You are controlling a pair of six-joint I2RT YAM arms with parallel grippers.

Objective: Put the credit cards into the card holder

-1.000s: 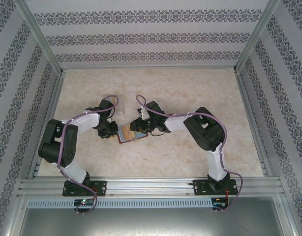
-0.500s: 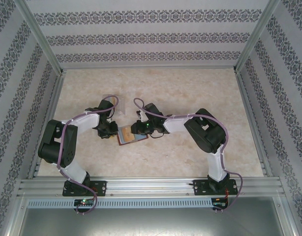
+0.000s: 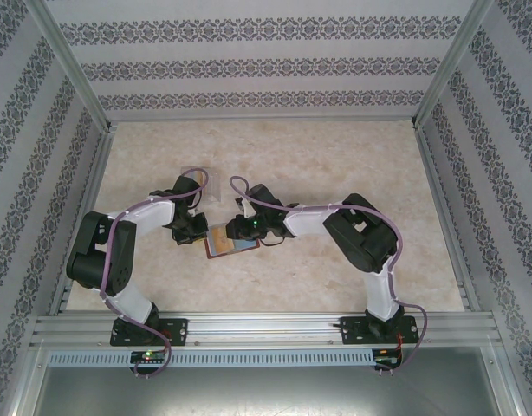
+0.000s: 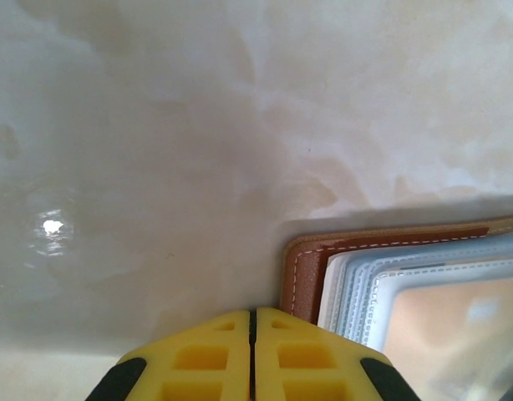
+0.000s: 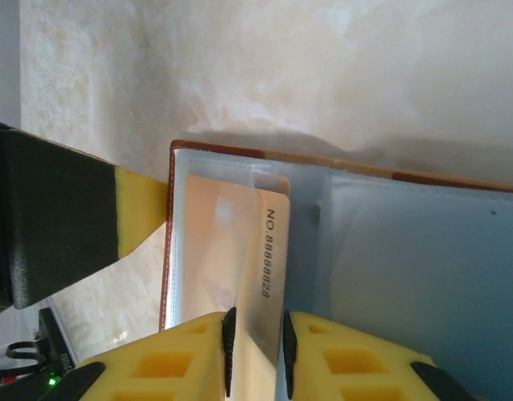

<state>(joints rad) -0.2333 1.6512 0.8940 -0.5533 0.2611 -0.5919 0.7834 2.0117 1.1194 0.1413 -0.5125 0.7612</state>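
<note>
Evidently the right gripper (image 5: 256,355), at the bottom centre of the right wrist frame, is part open over the orange-tan card (image 5: 269,242). The card's long axis runs straight up-frame from the jaws. Its left side sits under the left pocket of the card holder (image 5: 424,276), so the push judged due is leftward, across that axis. At mid left, the left gripper (image 4: 252,322), closed on nothing, touches the holder's rim.

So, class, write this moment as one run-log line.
left gripper: shut, at card holder edge | right gripper: part open over orange card | card: partly in holder
</note>
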